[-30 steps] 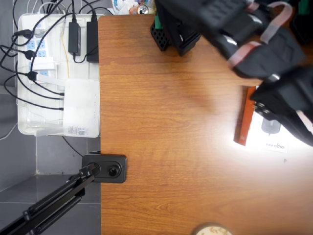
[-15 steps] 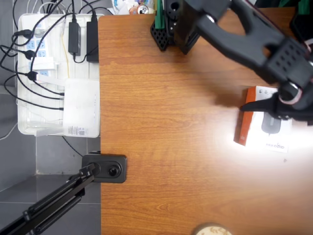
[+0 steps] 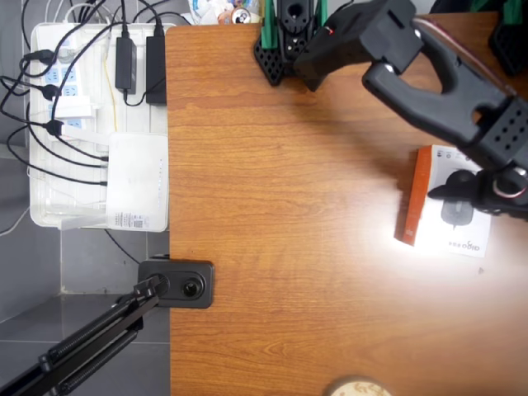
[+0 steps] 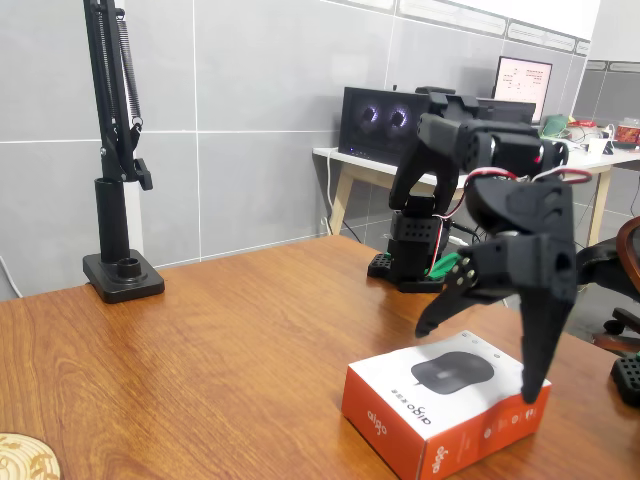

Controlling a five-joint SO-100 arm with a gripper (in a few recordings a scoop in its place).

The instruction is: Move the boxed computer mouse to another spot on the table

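Note:
The boxed computer mouse [image 3: 452, 233] [image 4: 440, 398] lies flat on the table [image 3: 289, 206] [image 4: 200, 340] near its right edge in the overhead view. It is a white carton printed with a dark mouse, with an orange-red side. My black gripper [image 3: 467, 195] [image 4: 478, 362] hangs open right over the box. In the fixed view one fingertip [image 4: 531, 392] comes down to the carton's right end, while the other hovers a little above its far edge. Nothing is held between the fingers.
The arm's base [image 3: 285, 41] [image 4: 415, 250] stands at the table's far edge. A black clamp stand [image 3: 177, 283] [image 4: 122, 275] sits at the left edge in the overhead view. Beyond that edge is a white tray of power strips [image 3: 49, 124]. A round tan disc [image 3: 355, 386] [image 4: 25, 458] lies at the near edge.
The arm has swung and dropped from a blurred pose high over the box to a steady one with the open gripper just above it. The box has not moved.

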